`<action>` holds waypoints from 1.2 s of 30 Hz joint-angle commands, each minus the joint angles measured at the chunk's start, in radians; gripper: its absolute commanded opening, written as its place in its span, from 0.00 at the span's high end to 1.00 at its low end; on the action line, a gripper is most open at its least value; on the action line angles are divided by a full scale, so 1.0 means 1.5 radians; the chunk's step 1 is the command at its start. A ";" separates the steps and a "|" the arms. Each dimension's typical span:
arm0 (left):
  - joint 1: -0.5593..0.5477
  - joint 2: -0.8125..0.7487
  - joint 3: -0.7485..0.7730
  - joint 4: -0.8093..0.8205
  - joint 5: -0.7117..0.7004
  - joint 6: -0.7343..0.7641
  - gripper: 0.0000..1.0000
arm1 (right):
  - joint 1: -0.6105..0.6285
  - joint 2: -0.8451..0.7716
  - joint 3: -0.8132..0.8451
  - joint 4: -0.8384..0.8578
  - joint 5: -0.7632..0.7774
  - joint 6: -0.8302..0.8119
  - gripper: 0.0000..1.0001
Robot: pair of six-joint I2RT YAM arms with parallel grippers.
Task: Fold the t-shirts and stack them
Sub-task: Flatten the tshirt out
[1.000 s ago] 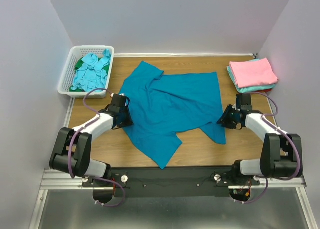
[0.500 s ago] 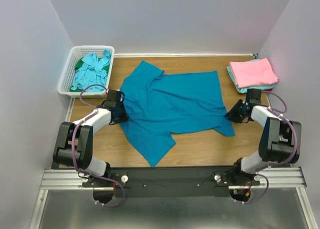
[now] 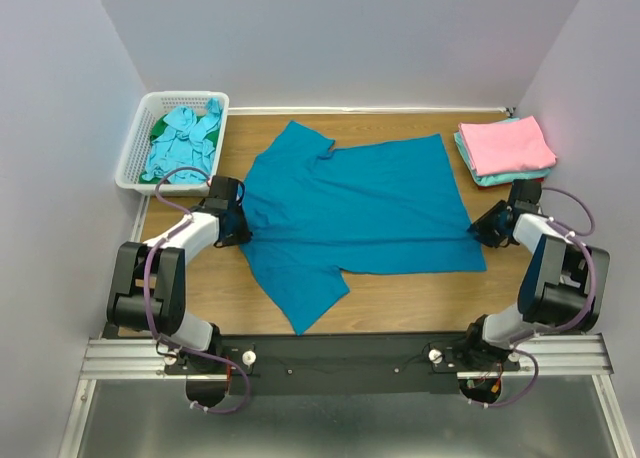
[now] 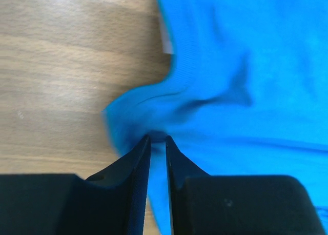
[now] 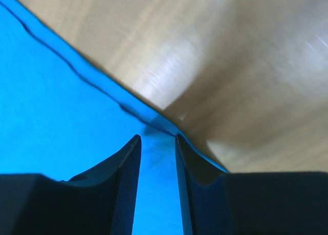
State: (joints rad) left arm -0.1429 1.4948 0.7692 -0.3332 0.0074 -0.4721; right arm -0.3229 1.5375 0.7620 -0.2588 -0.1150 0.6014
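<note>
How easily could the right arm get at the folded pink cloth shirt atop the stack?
Probably yes: the folded pink t-shirt lies just beyond the right gripper, nothing between. But its jaws are opening at the edge of the deep teal-blue t-shirt, so it must move clear first.

No lettering, label, brand, number or sign can be read, neither on the teal shirt nor the basket.

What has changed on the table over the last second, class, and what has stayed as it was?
The right gripper, pinching the hem of the teal t-shirt, swung outward to the right. The left gripper, pinching the opposite edge, shifted slightly away from the bases. Between them the rumpled shirt was pulled out flat. The white basket and the folded stack stayed put.
</note>
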 commanded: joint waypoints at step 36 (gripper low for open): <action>-0.010 -0.547 0.012 -0.063 -0.116 -0.030 0.29 | 0.934 0.226 0.315 -0.136 0.023 -0.309 0.51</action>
State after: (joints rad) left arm -0.1528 0.6804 0.7574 -0.4065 -0.1406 -0.5144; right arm 1.0256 1.8130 1.1809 -0.3794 -0.1070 0.1806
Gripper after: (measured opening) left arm 0.705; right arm 0.492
